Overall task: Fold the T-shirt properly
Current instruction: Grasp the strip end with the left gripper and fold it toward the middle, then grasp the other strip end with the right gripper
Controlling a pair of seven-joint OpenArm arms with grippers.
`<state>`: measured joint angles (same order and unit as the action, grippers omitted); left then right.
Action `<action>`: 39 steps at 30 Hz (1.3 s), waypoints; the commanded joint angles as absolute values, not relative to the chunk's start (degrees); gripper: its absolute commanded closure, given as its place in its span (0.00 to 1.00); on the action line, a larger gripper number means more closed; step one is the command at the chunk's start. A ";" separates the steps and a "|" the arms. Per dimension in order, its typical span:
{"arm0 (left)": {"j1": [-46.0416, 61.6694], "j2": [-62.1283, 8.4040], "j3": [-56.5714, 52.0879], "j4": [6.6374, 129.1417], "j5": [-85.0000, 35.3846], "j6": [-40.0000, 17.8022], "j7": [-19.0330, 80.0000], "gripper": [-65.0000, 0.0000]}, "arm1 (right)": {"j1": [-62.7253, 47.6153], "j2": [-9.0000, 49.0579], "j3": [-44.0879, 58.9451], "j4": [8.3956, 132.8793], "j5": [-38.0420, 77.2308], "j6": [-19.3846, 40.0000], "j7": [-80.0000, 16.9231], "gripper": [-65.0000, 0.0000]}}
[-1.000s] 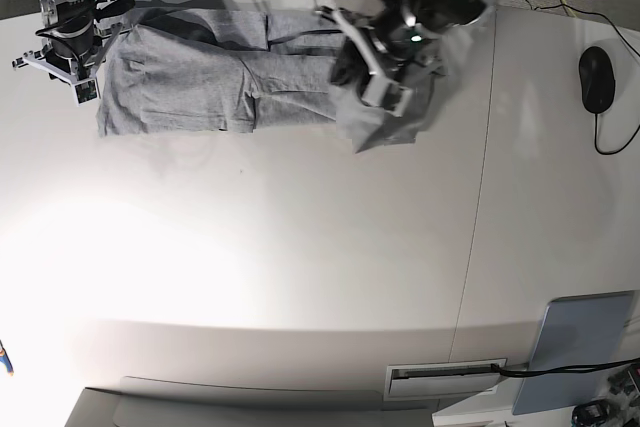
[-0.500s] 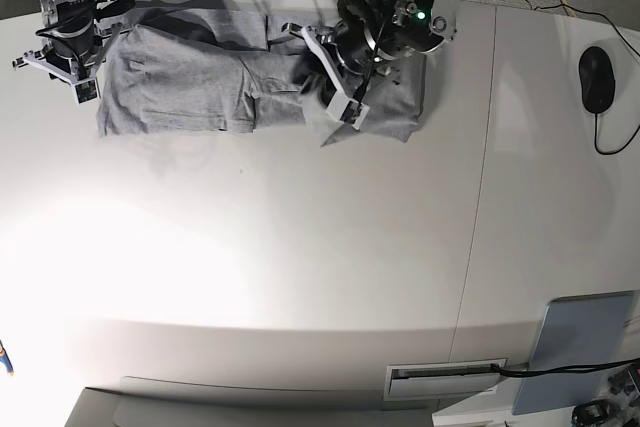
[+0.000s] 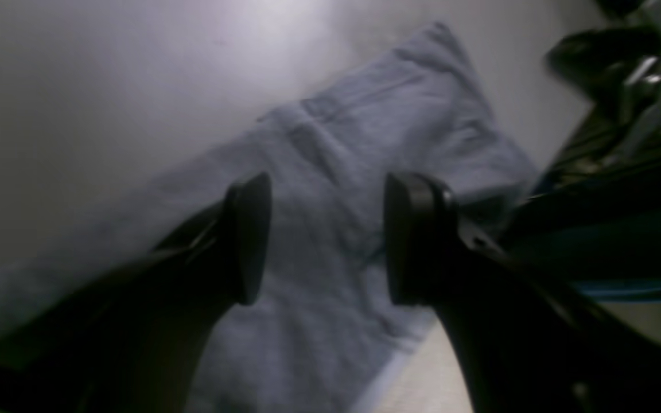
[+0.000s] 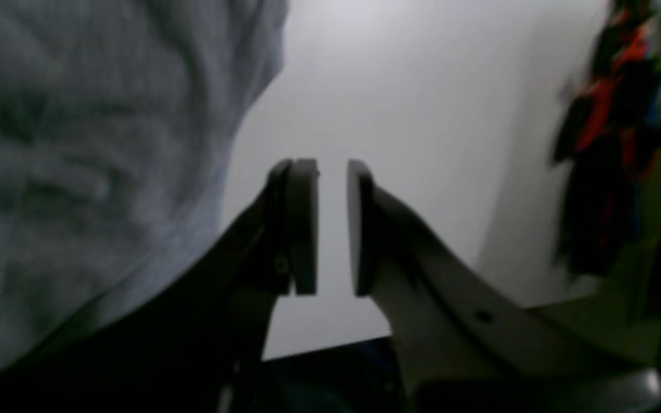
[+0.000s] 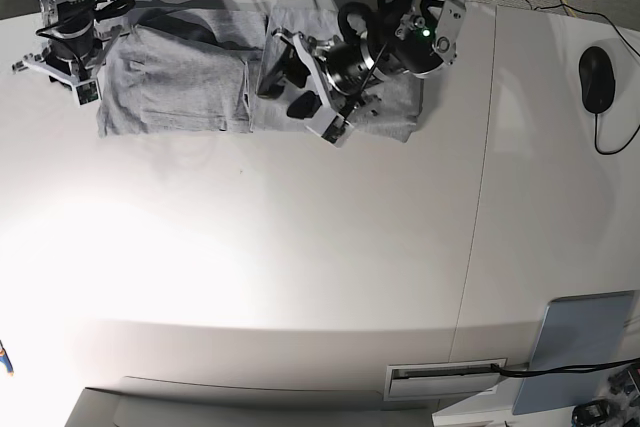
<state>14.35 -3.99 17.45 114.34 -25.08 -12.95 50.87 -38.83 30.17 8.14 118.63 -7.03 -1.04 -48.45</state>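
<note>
The heather-grey T-shirt (image 5: 180, 92) lies flat along the table's far edge, plain side up, with a folded layer on its right part. My left gripper (image 5: 288, 87) hovers well above the shirt's middle. In the left wrist view this gripper (image 3: 325, 235) is open and empty, with the grey cloth (image 3: 336, 143) showing between its fingers. My right gripper (image 5: 60, 65) sits at the shirt's left edge. In the right wrist view it (image 4: 332, 226) holds nothing, with a narrow gap between its pads; the shirt (image 4: 78, 143) lies beside it, and bare table shows through the gap.
A black computer mouse (image 5: 596, 79) with its cable lies at the far right. A grey flat pad (image 5: 580, 347) sits at the near right corner. Cables run behind the table's far edge. A table seam (image 5: 478, 207) runs front to back.
My left gripper has moved left across the shirt, bringing the raised right part over. That part now lies flat and the gripper is open. The right arm has hardly moved.
</note>
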 commanded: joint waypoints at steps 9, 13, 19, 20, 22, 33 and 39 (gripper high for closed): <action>13.98 -6.50 17.34 115.35 -20.10 -13.39 49.89 0.50 | -38.89 31.14 12.40 119.52 -6.85 0.14 -48.97 0.84; 14.00 -6.85 17.34 115.35 -20.12 -13.39 50.13 0.50 | -38.89 31.14 16.64 119.52 -6.96 2.15 -47.24 0.84; 13.93 -6.85 17.34 115.35 -20.12 -13.41 50.09 0.50 | -38.22 31.11 20.86 119.15 0.05 -2.26 -47.35 0.84; 13.98 -6.85 17.34 115.37 -20.12 -13.41 50.09 0.50 | -38.00 31.11 22.06 119.15 5.76 -2.17 -47.57 0.84; 13.98 -6.85 17.34 115.37 -20.12 -13.41 50.11 0.50 | -37.17 31.07 24.84 119.13 18.33 -0.47 -47.59 0.84; 13.98 -6.85 17.34 115.39 -20.12 -13.41 50.11 0.50 | -30.41 29.12 32.42 106.30 43.62 18.06 -56.40 0.84; 14.00 -6.83 17.34 115.39 -20.12 -13.41 50.11 0.50 | -23.29 30.04 32.42 92.27 51.83 27.79 -64.25 0.84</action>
